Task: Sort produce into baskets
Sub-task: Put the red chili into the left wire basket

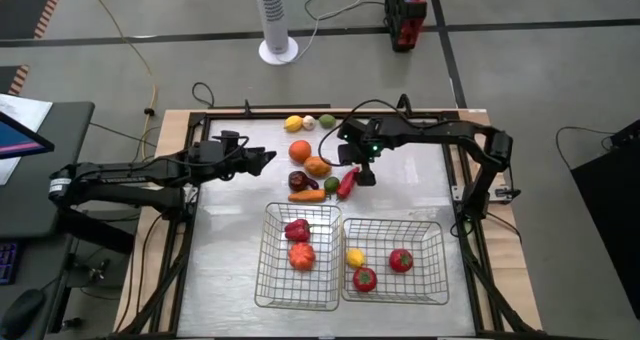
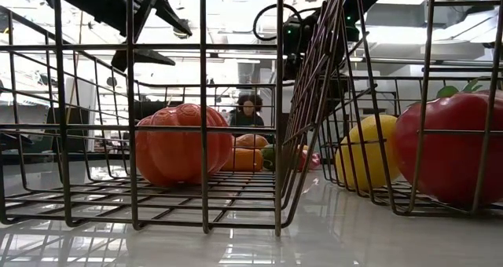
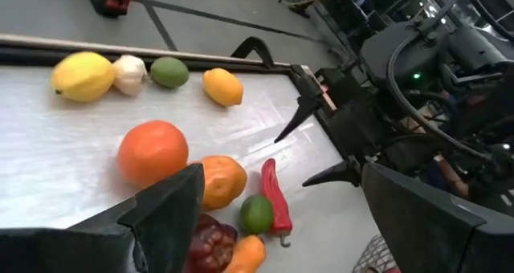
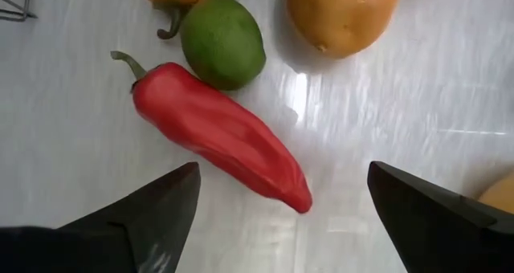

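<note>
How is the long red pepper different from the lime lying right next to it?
The long red pepper is elongated and tapers to a point, while the lime is round. The pepper is glossy red, the lime green. The pepper carries a curled green stem; no stem shows on the lime. The open right gripper hangs above the pepper's pointed end, not above the lime. Both lie loose on the table, outside the baskets, side by side.

Pale table [image 1: 410, 195], frame centre: two wire baskets [image 1: 296, 270] along lower edge; loose produce [image 1: 300, 151] clustered upper centre, including long red pepper [image 1: 347, 183].
</note>
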